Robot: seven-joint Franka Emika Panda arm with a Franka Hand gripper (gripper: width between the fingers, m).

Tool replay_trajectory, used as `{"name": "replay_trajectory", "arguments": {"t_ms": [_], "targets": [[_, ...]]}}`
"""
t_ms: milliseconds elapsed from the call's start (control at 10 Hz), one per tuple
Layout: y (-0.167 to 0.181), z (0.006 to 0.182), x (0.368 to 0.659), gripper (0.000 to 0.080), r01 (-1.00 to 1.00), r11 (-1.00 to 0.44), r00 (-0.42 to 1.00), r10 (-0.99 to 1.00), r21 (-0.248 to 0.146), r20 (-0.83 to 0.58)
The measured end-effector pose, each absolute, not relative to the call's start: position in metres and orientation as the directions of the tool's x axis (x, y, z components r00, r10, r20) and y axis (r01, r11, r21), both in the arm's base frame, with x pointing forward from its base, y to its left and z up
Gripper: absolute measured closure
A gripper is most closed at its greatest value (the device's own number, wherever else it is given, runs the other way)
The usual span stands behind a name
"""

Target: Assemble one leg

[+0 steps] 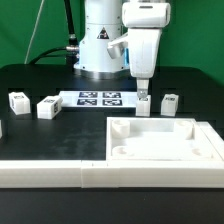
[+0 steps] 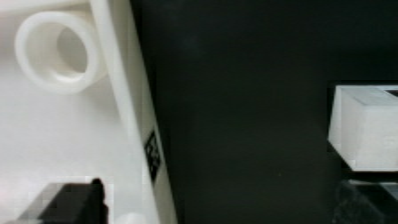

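Observation:
Several small white legs with marker tags stand on the black table. One leg (image 1: 145,104) is behind my gripper (image 1: 143,91), and another (image 1: 171,101) is just to its right in the exterior view. Two more legs (image 1: 47,107) (image 1: 18,100) stand at the exterior view's left. The wrist view shows one white leg (image 2: 365,125) off to the side of my gripper (image 2: 222,212). The dark fingertips (image 2: 71,205) stand wide apart with only bare table and the tray edge between them. The gripper is open and empty.
The large flat white tray-like piece (image 1: 200,133) with round corner sockets lies in front of the gripper; its socket (image 2: 54,50) and tagged side wall (image 2: 151,155) show in the wrist view. The marker board (image 1: 98,98) lies by the robot base. A white rail (image 1: 50,172) borders the table's front.

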State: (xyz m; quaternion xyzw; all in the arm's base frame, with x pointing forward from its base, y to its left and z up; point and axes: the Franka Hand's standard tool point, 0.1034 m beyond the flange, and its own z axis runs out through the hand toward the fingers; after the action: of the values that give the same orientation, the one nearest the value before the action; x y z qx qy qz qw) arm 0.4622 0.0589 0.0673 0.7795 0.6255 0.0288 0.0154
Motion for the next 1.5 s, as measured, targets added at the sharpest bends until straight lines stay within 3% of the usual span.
{"name": "replay_trajectory", "arguments": {"t_ms": [300,400,600,1100,1300,1500], "targets": [[0.059,0.068,0.455,0.0151,0.833,-0.55,0.546,0.835,0.06,0.075],[0.063,0.066,0.445,0.0151,0.715,-0.698,0.693,0.715,0.038,0.09],[0.073,0.062,0.439,0.0151,0.538,-0.843,0.839,0.536,0.001,0.096],[0.077,0.06,0.438,0.0151,0.144,-0.988,0.986,0.139,-0.061,0.091],[0.085,0.054,0.422,0.0151,-0.197,-0.975,0.976,-0.206,-0.105,0.075],[0.099,0.052,0.416,0.0151,-0.378,-0.917,0.922,-0.386,-0.126,0.044]]}}
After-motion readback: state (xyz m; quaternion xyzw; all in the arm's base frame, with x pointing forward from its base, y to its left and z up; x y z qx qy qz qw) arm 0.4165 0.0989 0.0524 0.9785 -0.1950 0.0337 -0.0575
